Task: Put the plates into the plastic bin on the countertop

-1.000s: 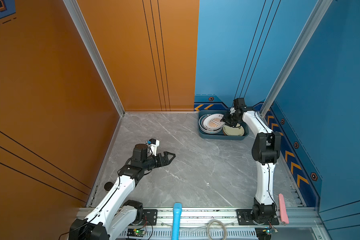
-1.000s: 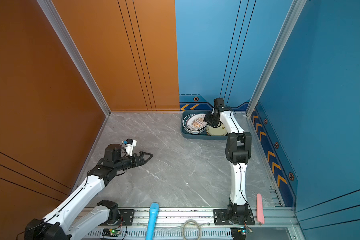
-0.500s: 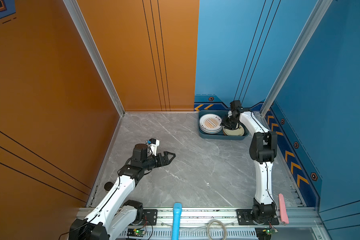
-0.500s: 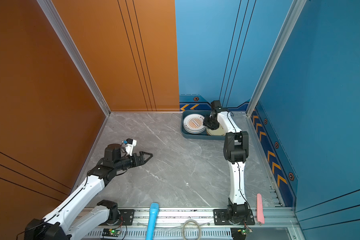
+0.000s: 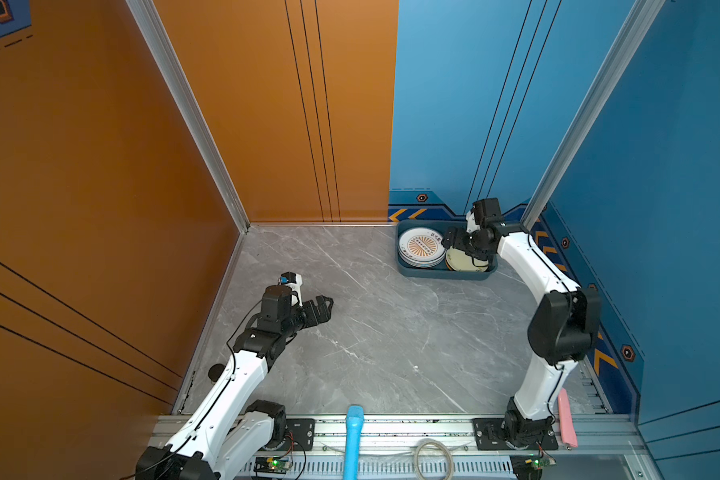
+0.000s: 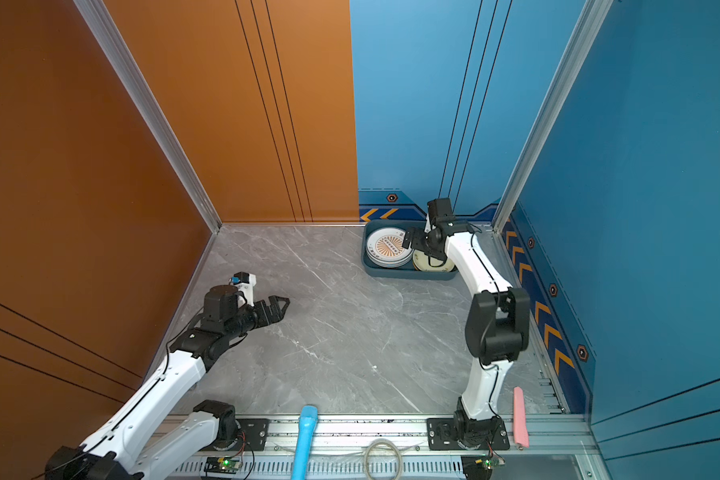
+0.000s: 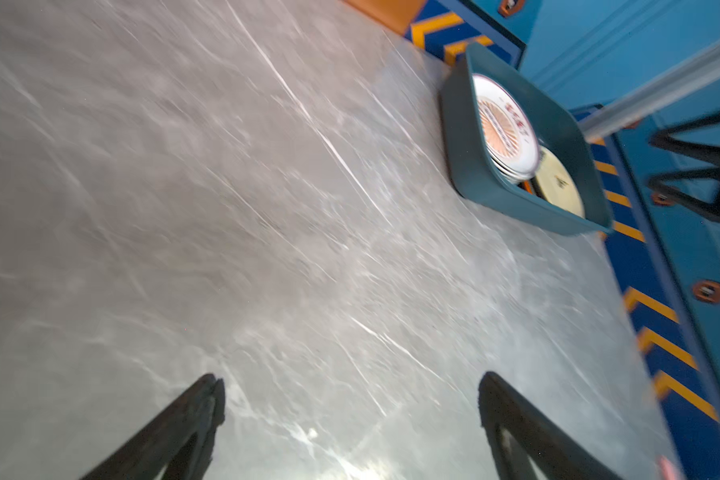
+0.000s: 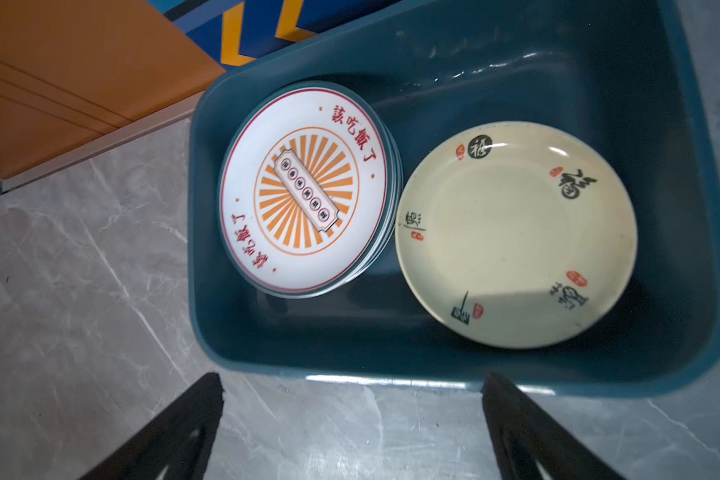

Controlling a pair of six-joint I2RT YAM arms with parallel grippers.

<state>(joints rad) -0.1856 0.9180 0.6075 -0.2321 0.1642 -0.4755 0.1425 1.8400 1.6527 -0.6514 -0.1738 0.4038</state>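
Plates (image 8: pixel 306 191) are all seen in bin (image 8: pixel 350 345). Right gripper (image 8: pixel 353 380) and left gripper (image 7: pixel 352 378) are spread wide, empty. Right is best lifted straight up, clear of rim, plates untouched.

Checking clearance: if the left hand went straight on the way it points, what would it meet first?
Probably the bare grey marble-look countertop: the open left hand angles slightly down toward it. The dark teal plastic bin seems off that line, though depth is unclear.
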